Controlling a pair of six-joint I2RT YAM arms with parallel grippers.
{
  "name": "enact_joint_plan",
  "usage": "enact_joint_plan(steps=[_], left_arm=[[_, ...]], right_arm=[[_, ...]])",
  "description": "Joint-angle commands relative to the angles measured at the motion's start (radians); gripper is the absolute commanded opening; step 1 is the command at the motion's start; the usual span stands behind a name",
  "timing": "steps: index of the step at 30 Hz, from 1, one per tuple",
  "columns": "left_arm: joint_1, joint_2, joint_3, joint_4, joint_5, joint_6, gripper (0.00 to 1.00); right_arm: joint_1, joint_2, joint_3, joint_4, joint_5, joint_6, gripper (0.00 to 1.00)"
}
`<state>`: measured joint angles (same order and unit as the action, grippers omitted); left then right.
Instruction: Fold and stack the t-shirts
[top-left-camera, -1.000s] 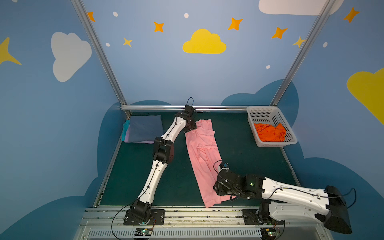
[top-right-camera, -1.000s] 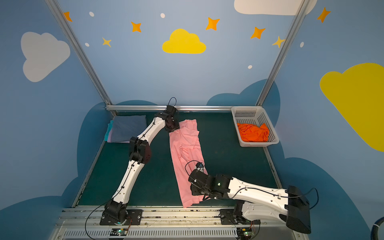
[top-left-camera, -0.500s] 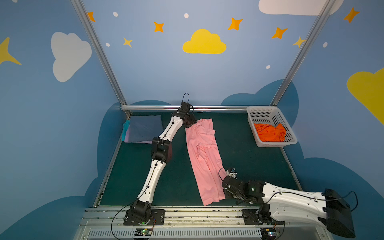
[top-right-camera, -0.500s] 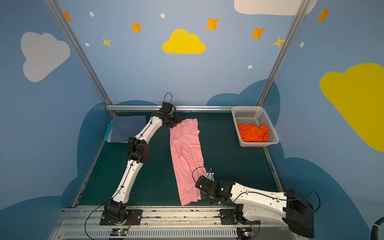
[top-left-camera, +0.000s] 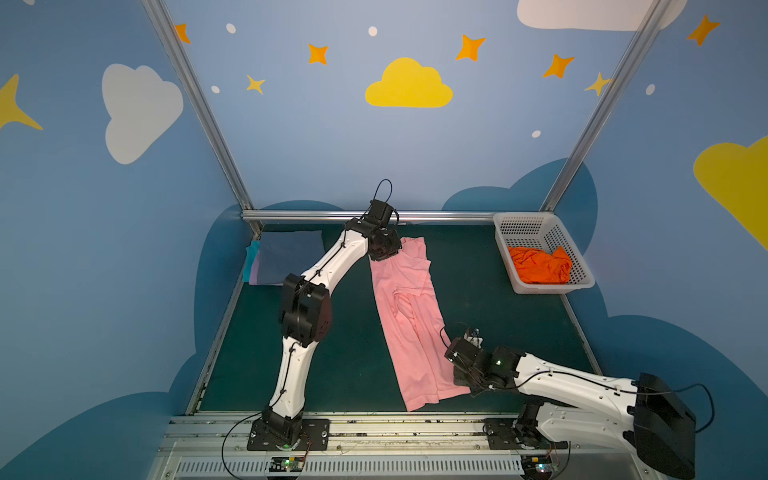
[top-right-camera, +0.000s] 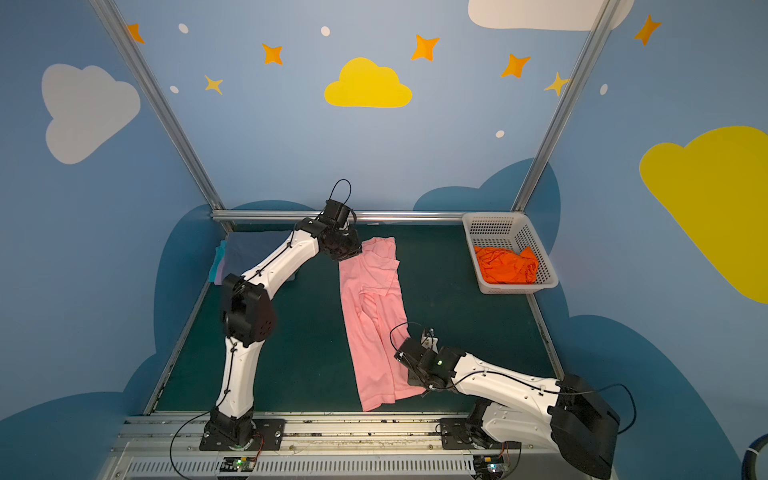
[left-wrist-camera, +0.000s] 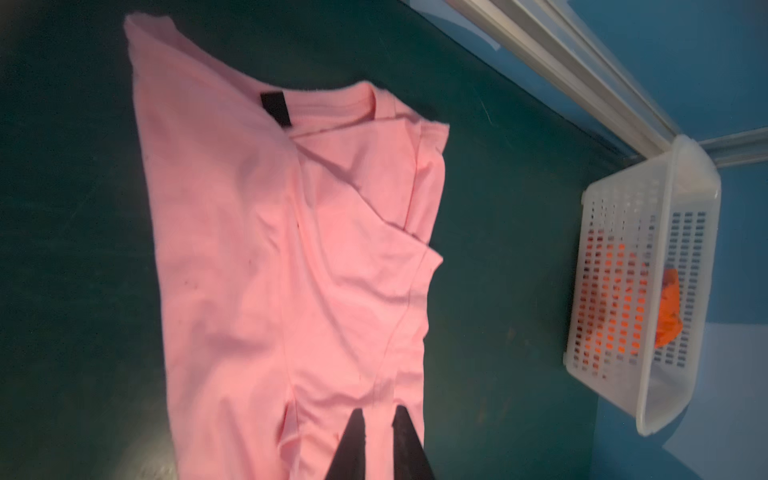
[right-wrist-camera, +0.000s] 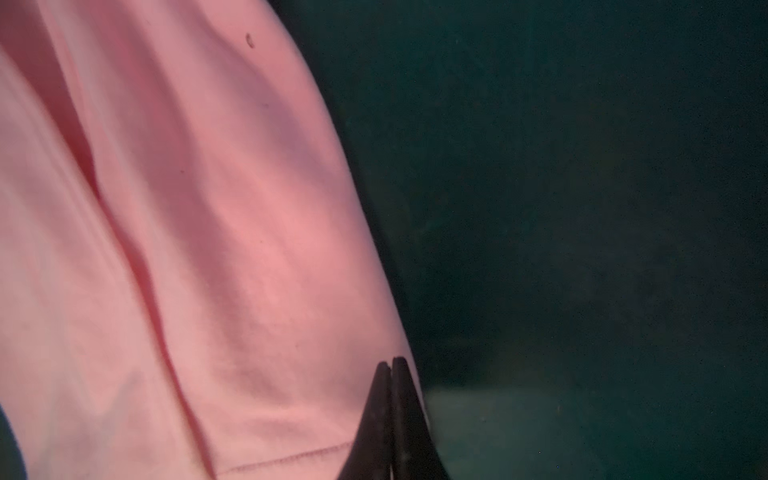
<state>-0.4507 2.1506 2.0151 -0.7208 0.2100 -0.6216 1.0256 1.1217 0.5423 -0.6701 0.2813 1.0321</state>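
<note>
Since a second ago, both pairs of fingers have been drawn in, and the right gripper has been kept near the right-hand edge of the lower body of the pink t-shirt, with the near hem still uncovered.

The pink t-shirt is laid as a long narrow strip down the middle of the green mat, collar end towards the back rail. Its dark neck label is seen in the left wrist view. The shirt is beneath the left gripper, with no fold of pink cloth drawn up between the nearly closed fingers.

The right gripper's fingers are pressed together at the shirt's side edge, just above the hem seam. Whether cloth is caught between them cannot be told. In both top views that edge is partly covered by the right wrist.

A folded stack is kept in the far left corner, slate-blue on top, with lavender and teal edges showing. Part of it is hidden by the left arm in a top view. An orange t-shirt is crumpled inside the white basket at the far right, well apart from both grippers.
</note>
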Motion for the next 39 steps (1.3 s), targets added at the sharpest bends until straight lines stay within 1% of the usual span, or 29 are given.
enact_joint_plan(steps=[1, 3, 5, 6, 10, 13, 17, 19, 21, 24, 25, 28, 30, 31, 32, 35, 37, 39], left_arm=[[0.002, 0.009, -0.164, 0.056, -0.101, -0.026, 0.13], [-0.005, 0.018, -0.218, 0.072, -0.104, -0.041, 0.11], [-0.009, 0.040, -0.236, 0.072, -0.096, -0.047, 0.09], [-0.013, 0.049, -0.234, 0.067, -0.100, -0.049, 0.08], [-0.015, 0.096, -0.206, 0.059, -0.126, -0.043, 0.07], [-0.011, 0.162, -0.150, 0.034, -0.152, -0.029, 0.07], [0.009, 0.302, -0.011, -0.023, -0.140, -0.011, 0.06], [0.023, 0.372, 0.068, -0.036, -0.117, -0.006, 0.06], [0.035, 0.444, 0.172, -0.062, -0.100, 0.001, 0.06], [0.046, 0.554, 0.376, -0.132, -0.081, 0.020, 0.06], [0.046, 0.593, 0.460, -0.158, -0.070, 0.025, 0.06], [0.047, 0.672, 0.628, -0.191, -0.029, 0.027, 0.07], [0.046, 0.682, 0.656, -0.180, -0.005, 0.015, 0.08], [0.046, 0.672, 0.654, -0.177, 0.031, 0.010, 0.08], [0.044, 0.657, 0.646, -0.178, 0.039, 0.009, 0.09], [0.032, 0.565, 0.569, -0.170, 0.045, 0.017, 0.13], [0.027, 0.471, 0.486, -0.149, 0.048, 0.023, 0.20], [0.025, 0.376, 0.414, -0.133, 0.052, 0.026, 0.27]], right_arm=[[-0.005, 0.035, 0.017, -0.051, -0.039, 0.005, 0.00], [-0.007, 0.067, 0.027, -0.067, -0.076, 0.014, 0.00], [-0.007, 0.110, 0.045, -0.094, -0.119, 0.032, 0.00], [-0.007, 0.132, 0.051, -0.103, -0.140, 0.047, 0.00], [0.001, 0.259, 0.078, -0.090, -0.251, 0.041, 0.00], [0.059, 0.368, 0.102, -0.075, -0.276, 0.055, 0.00], [0.158, 0.449, 0.165, -0.028, -0.289, 0.048, 0.00], [0.184, 0.464, 0.187, -0.006, -0.300, 0.035, 0.00], [0.192, 0.462, 0.195, 0.029, -0.317, 0.008, 0.00], [0.196, 0.431, 0.204, 0.056, -0.336, -0.037, 0.00], [0.195, 0.425, 0.208, 0.048, -0.339, -0.045, 0.00], [0.190, 0.414, 0.222, 0.019, -0.347, -0.050, 0.00], [0.185, 0.392, 0.240, -0.016, -0.346, -0.059, 0.00], [0.175, 0.370, 0.256, -0.042, -0.333, -0.071, 0.00], [0.159, 0.346, 0.273, -0.064, -0.325, -0.088, 0.00], [0.060, 0.257, 0.338, -0.105, -0.320, -0.164, 0.00], [-0.015, 0.216, 0.386, -0.090, -0.325, -0.229, 0.00], [-0.054, 0.209, 0.428, -0.053, -0.292, -0.267, 0.00]])
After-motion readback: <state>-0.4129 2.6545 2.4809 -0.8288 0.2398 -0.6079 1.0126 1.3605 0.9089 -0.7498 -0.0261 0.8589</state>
